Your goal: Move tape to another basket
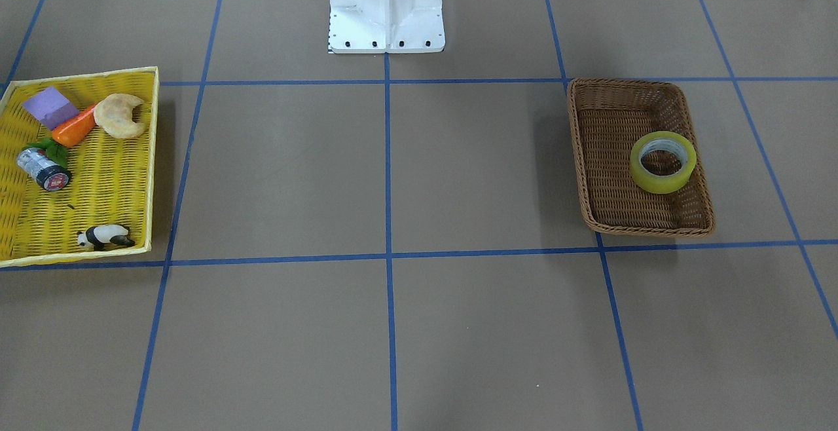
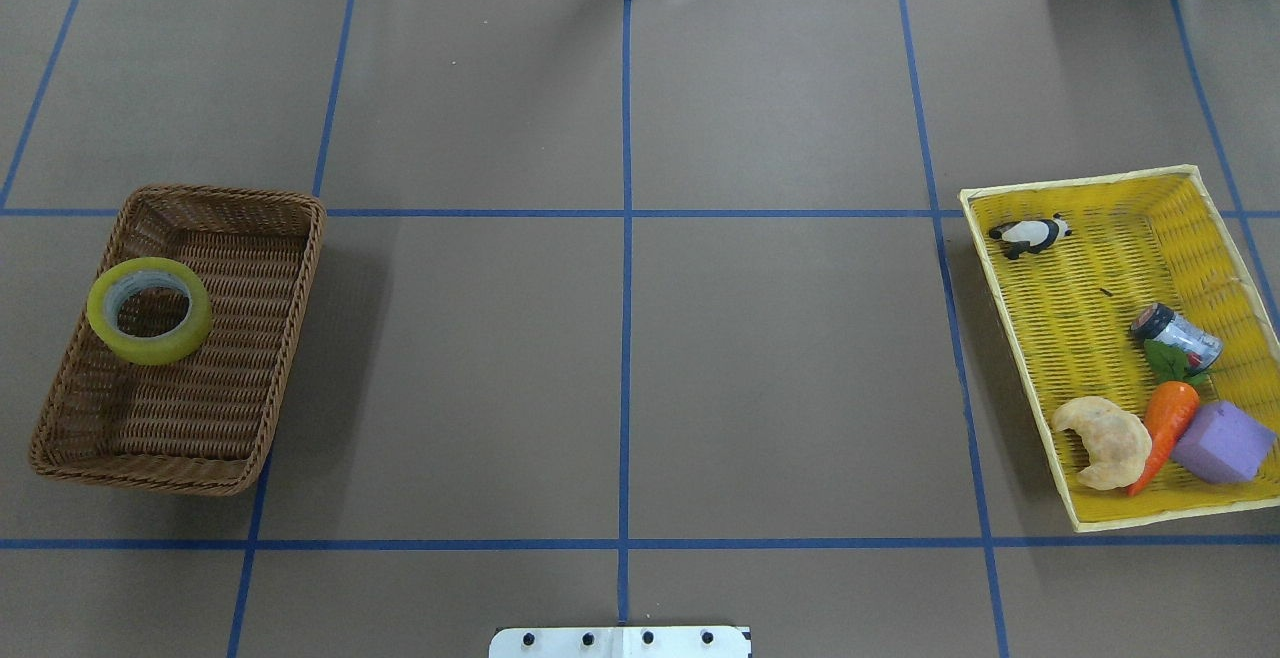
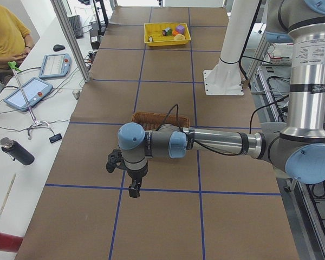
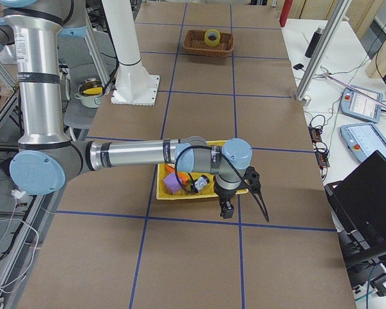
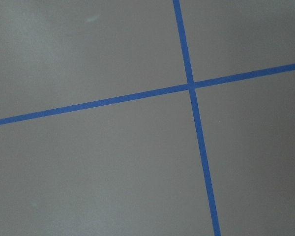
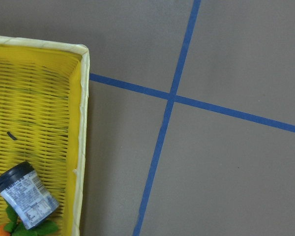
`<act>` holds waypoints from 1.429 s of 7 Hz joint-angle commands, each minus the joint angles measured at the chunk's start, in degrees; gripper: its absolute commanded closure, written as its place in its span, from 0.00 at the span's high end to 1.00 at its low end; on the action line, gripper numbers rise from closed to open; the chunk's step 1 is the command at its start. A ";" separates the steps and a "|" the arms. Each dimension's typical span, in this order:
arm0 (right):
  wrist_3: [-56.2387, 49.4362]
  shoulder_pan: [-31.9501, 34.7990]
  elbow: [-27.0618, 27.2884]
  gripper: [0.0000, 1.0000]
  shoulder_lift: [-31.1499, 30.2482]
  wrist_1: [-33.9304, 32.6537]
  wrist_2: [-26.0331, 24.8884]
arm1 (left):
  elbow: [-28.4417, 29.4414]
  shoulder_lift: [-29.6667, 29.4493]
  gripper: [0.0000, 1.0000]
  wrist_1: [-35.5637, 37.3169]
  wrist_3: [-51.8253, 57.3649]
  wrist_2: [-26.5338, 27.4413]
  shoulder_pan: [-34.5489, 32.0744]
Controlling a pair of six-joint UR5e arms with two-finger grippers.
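The yellow-green tape (image 1: 662, 185) lies flat in the brown wicker basket (image 1: 605, 169), by its side wall; it also shows in the overhead view (image 2: 150, 347) inside the basket (image 2: 225, 358). Neither gripper shows in the front or overhead views. The left gripper (image 3: 131, 184) hangs above bare table in front of the basket (image 3: 151, 117). The right gripper (image 4: 244, 205) hangs beside the yellow tray (image 4: 180, 193). I cannot tell whether either is open or shut. The far tape (image 4: 212, 37) sits untouched.
The bright yellow woven tray (image 2: 1080, 318) on the robot's right holds a small dark labelled cylinder (image 2: 1178, 334), a carrot (image 2: 1165, 423), a purple block (image 2: 1222, 443), a croissant (image 2: 1105, 440) and a panda figure (image 2: 1030, 234). The white robot base (image 1: 386, 5) stands at mid table edge.
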 commanded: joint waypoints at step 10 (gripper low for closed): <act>0.03 1.12 -1.47 1.00 -2.83 1.63 -0.26 | -2.27 1.14 0.98 -4.86 -0.19 0.26 0.40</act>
